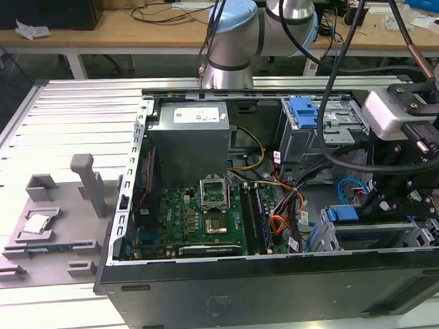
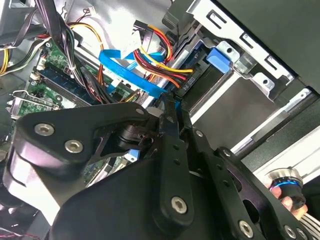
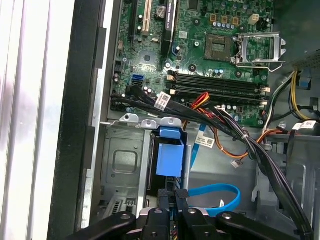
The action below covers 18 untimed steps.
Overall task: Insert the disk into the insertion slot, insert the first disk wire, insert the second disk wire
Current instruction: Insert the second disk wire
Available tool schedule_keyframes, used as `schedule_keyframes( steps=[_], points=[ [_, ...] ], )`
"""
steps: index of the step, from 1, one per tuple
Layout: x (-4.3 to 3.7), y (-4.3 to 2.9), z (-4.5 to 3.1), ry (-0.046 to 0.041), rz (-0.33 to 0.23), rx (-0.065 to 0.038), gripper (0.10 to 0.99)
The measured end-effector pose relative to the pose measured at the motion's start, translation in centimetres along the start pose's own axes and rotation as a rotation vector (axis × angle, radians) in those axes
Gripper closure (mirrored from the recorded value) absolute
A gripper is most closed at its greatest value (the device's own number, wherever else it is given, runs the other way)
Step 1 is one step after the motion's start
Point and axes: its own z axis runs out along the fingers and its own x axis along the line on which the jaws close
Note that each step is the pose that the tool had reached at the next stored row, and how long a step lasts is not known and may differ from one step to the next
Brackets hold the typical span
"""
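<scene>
Two closed fingertips [image 3: 172, 196] of the gripper [image 3: 173, 197] are seen just beside the second disk wire [image 3: 220, 192]. Orange-red strands of the first disk wire [image 2: 160, 60] are shown in the second wrist view.

Black hard drive in bright blue plastic carrier [image 3: 169, 159] sits inside the grey sheet-metal drive bay [image 3: 125, 150], blue end tab facing out. Glossy blue cable [image 3: 220, 192] loops just beside it. Orange-red-black wire bundle [image 2: 162, 62] reaches the drive's end at its small black plug.
</scene>
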Motion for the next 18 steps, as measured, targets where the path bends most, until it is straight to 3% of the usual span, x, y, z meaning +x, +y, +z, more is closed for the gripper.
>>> schedule_keyframes(
  steps=[2,3,4,7,8,9,10,18],
  points=[
    [-0.01,0.0,0.03,0.0,0.0,0.0,0.847],
    [-0.03,0.01,-0.34,-0.0005,0.0,0.0,0.847],
    [-0.1,0.06,-1.18,0.0005,0.0,0.0,0.847],
    [-0.43,0.11,-2.42,0.0006,0.0,0.0,0.847],
    [-0.52,0.15,-3.34,0.0004,0.0,0.0,0.859],
    [-0.55,0.19,-4.02,0.0006,0.0,0.0,0.98],
    [-0.58,0.21,-4.46,0.0006,0.0,0.0,0.98],
    [-0.58,0.21,-4.54,0.0006,0.0,0.0,0.98]
  ],
)
